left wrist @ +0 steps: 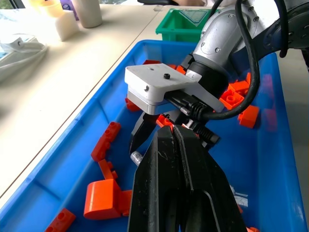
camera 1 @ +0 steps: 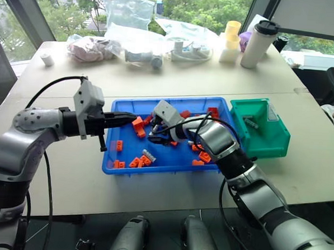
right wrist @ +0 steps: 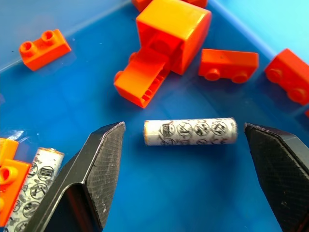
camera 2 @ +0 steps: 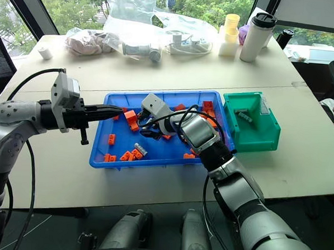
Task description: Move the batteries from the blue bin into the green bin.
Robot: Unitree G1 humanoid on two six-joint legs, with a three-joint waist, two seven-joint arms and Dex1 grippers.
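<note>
One battery (right wrist: 190, 131) lies flat on the floor of the blue bin (camera 1: 118, 108), directly between the spread fingers of the right tool (right wrist: 186, 145); neither pad touches it, jaws wide open. Second battery (right wrist: 36, 180) sits nearby beside orange bricks (right wrist: 164, 53). Another battery (camera 1: 148, 155) rests near the bin's front wall. Left tool (camera 1: 124, 118) hovers over the bin's left part, fingers pressed together, holding nothing. Green bin (camera 1: 278, 139) stands just right of the blue bin on the bench (camera 1: 186, 75), with a battery (camera 1: 251, 124) inside.
</note>
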